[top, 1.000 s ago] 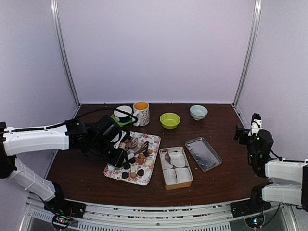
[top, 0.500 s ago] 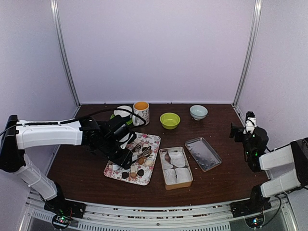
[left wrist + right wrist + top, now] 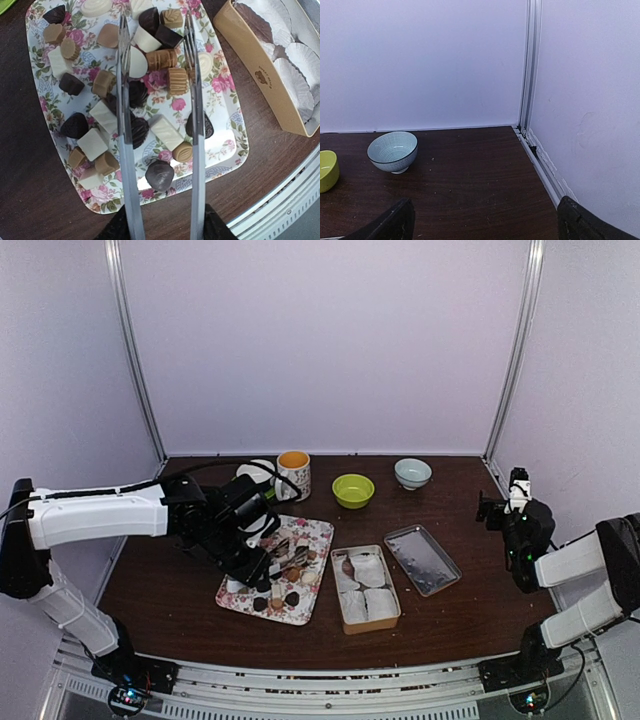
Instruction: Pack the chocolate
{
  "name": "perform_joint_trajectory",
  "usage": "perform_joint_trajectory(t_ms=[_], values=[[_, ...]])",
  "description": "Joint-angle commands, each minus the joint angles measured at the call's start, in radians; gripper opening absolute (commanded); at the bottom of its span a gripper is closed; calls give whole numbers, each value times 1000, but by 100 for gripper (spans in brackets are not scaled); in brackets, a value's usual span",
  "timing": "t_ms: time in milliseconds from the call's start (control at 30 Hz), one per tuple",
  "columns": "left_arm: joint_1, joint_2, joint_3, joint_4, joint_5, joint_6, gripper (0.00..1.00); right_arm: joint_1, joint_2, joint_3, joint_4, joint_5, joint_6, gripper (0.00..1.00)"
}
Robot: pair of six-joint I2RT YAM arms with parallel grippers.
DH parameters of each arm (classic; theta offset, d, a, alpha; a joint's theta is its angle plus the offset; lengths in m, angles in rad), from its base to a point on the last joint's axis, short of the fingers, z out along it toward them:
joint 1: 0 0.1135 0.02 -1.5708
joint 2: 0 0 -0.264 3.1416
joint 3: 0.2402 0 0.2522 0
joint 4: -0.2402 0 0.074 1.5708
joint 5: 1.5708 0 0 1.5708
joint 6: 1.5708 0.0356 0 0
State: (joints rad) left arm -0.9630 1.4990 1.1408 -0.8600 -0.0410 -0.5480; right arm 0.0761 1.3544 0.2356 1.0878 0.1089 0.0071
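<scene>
The chocolate, several small dark, tan and cream pieces, lies spread on a floral tray, which also shows in the top view. My left gripper is shut on metal tongs. Its two blades stand apart above the tray and straddle several pieces, with nothing pinched between them. In the top view the left gripper hangs over the tray's middle. The tan tin with white paper cups lies right of the tray. My right gripper is open and empty, far right.
The tin's lid lies right of the tin. A green bowl, a blue-white bowl and a mug with an orange inside stand at the back. The tin's wall is close to the tray's right edge.
My left arm has stayed over the tray with the tongs. My right arm has moved a little away from the right wall.
</scene>
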Motion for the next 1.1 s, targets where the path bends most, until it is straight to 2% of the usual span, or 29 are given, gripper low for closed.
perform_joint_trajectory(t_ms=[0, 333, 800, 967, 1067], values=[[1, -34, 25, -28, -16, 6, 44, -7, 4, 18, -8, 18, 7, 100], [4, -30, 31, -55, -94, -24, 41, -7, 3, 19, -9, 19, 8, 100], [4, 16, 32, -7, -2, 27, 41, -7, 4, 19, -9, 18, 7, 100], [4, 44, 45, -14, -21, 32, 40, -7, 3, 18, -10, 18, 7, 100], [4, 52, 60, -26, -46, 28, 36, -7, 3, 18, -9, 18, 7, 100]])
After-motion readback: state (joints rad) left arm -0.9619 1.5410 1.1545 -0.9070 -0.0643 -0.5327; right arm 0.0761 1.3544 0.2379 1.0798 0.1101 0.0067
